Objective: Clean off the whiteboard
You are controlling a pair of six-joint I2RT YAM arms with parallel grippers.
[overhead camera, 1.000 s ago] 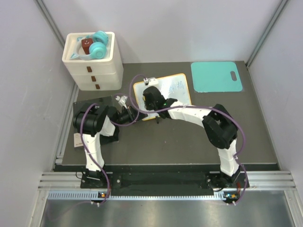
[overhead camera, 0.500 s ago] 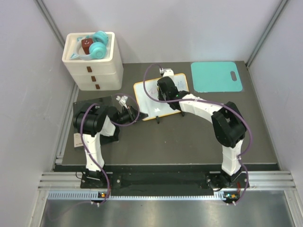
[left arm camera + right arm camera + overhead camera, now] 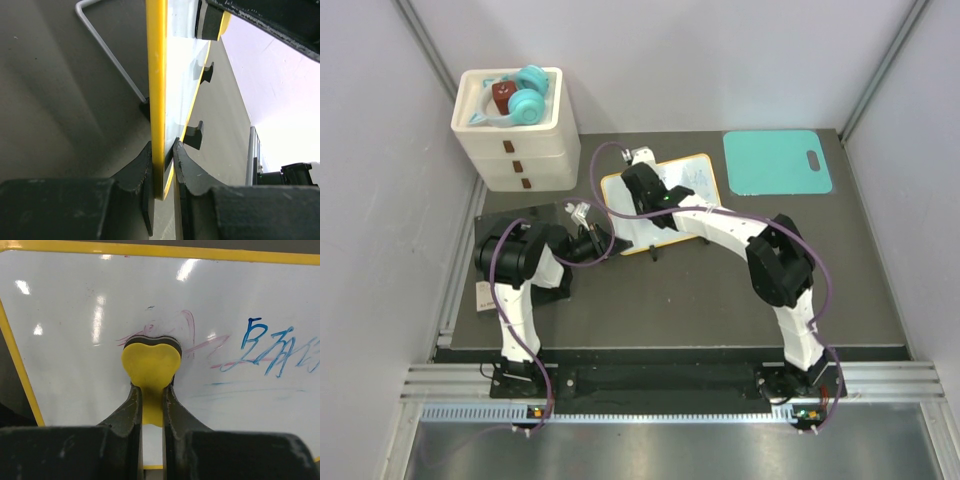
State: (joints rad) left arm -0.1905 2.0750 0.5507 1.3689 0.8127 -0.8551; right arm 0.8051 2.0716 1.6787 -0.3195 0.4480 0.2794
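whiteboard [image 3: 698, 180]: stood at bench centre, toward 12 o'clock | left hand [image 3: 161, 150]: pinched on its 8 o'clock edge, so it is steadied | right hand [image 3: 151, 395]: clamped on eraser [image 3: 151, 362], pressed at 10 o'clock | blue marks uncleared at 2 o'clock

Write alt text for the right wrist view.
The right gripper pinches a yellow heart-shaped eraser at the whiteboard, among faint pink smears. Blue writing sits to its right; the yellow frame runs along top and left edges.
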